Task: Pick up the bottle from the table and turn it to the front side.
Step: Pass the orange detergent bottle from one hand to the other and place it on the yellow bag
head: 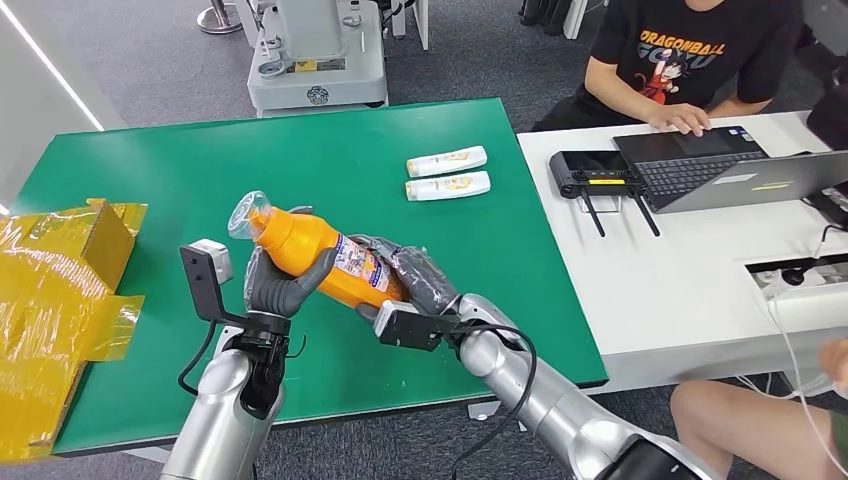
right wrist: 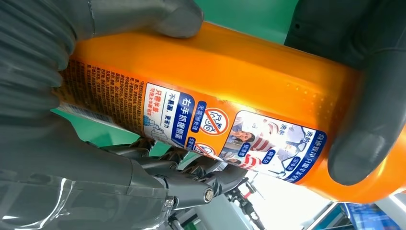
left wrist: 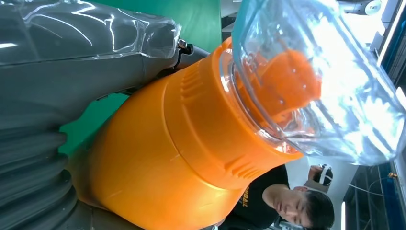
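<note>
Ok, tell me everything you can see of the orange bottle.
The glossy orange plastic bottle has a ribbed collar, a clear cap over an orange nozzle, and a blue-and-white printed label. It lies tilted above the green table, cap toward the left, held by the left hand near the neck and the right hand at the base.

bare green table (head: 330,160) ahead, two small white bottles (head: 447,173) far right, yellow box (head: 60,290) crowding left edge

two white tubes (head: 447,173) on green table (head: 200,170), yellow box (head: 60,300), laptop (head: 730,165)
</note>
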Controlling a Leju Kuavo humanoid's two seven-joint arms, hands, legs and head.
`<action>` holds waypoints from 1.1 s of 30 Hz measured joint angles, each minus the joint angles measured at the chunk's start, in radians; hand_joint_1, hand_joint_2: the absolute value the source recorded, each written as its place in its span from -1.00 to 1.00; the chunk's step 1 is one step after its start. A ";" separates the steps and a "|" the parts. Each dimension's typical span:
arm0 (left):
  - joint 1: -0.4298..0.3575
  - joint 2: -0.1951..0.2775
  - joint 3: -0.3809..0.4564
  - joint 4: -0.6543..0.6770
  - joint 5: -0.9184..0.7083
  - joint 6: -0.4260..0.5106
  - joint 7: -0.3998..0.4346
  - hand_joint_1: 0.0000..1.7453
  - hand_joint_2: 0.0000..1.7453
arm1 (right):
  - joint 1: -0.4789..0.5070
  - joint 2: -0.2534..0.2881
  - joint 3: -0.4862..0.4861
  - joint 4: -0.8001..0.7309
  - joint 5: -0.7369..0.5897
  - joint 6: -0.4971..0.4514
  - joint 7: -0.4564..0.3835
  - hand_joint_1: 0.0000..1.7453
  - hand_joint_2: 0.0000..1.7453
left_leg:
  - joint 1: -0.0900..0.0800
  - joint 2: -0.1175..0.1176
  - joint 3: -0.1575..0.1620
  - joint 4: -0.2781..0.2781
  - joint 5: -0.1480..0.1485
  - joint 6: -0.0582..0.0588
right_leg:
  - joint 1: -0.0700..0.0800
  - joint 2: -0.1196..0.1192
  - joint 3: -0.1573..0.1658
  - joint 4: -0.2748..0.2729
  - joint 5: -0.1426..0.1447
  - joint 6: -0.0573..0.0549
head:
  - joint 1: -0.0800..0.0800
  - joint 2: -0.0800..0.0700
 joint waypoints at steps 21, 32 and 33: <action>0.030 0.020 0.010 0.000 0.012 0.046 0.003 1.00 1.00 | 0.076 -0.031 -0.030 -0.212 0.061 -0.149 0.163 -1.00 1.00 | 0.000 0.000 0.000 0.000 0.000 0.000 | 0.000 0.000 0.000 0.000 0.000 0.000 | 0.000 0.000; 0.056 0.048 0.033 -0.027 0.005 0.106 -0.010 1.00 1.00 | 0.278 -0.056 -0.003 -0.638 -0.069 -0.241 0.073 -1.00 1.00 | 0.000 0.000 0.000 -0.001 -0.001 -0.001 | 0.000 0.000 -0.001 0.000 -0.001 -0.001 | 0.000 0.000; 0.059 0.051 0.038 -0.037 0.001 0.112 -0.011 1.00 1.00 | 0.295 -0.057 0.005 -0.677 -0.075 -0.251 0.061 -1.00 1.00 | 0.000 0.000 0.000 -0.001 -0.001 -0.001 | 0.000 0.000 -0.001 0.000 -0.001 -0.001 | 0.000 0.000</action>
